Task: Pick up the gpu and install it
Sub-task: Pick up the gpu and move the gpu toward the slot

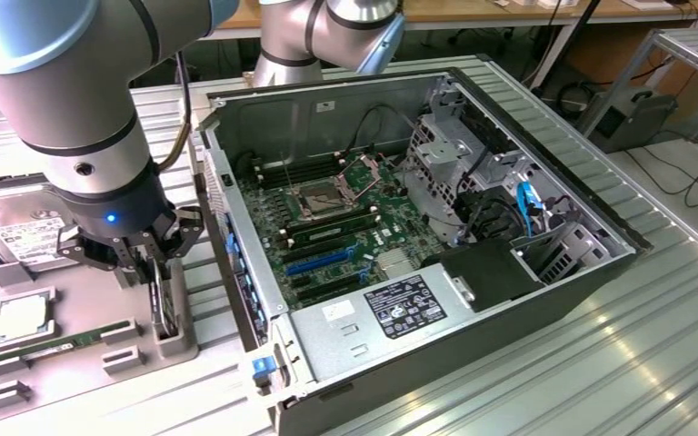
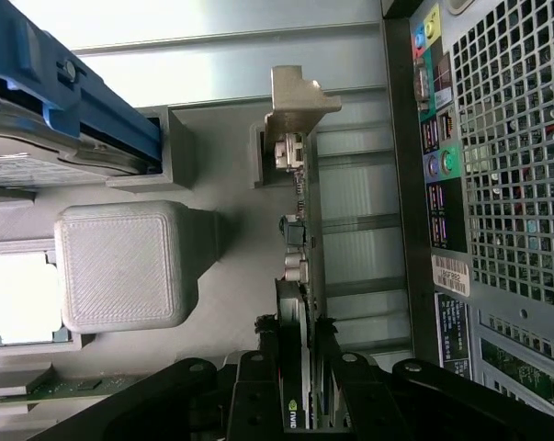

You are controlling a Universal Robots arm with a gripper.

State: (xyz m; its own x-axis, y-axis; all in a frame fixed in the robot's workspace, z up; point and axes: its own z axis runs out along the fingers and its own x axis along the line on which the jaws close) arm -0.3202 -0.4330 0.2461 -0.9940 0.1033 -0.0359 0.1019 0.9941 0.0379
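At the exterior view's left a grey parts tray (image 1: pixel 83 363) lies on the bench (image 1: pixel 592 372), carrying a hard drive (image 1: pixel 34 238) and a green memory stick (image 1: pixel 58 345). Just to their right the arm stands straight down over the tray's right edge, and the claw (image 1: pixel 152 272) is sunk onto the gpu (image 1: pixel 164 309), which stands on its long edge in a slotted holder. In the wrist view the card (image 2: pixel 304 276) is seen edge-on: the claw (image 2: pixel 299 390) straddles it, with its fingers (image 2: pixel 258 395) against both faces, so I judge it closed on the gpu, near the end away from the silvery bracket (image 2: pixel 295 96). The bracket end sits in its grey holder, so the card appears not yet lifted.

The card's long axis runs along the perforated rear panel (image 2: pixel 515 138) of the computer case (image 1: pixel 531 300), just beside it and roughly parallel. The claw grips across the card's thin side, directly above it. Further to the exterior view's right, beyond that wall, the motherboard (image 1: pixel 324 218) lies open, with its blue expansion slot (image 1: pixel 319 262) well apart from the card and angled across the card's present line.
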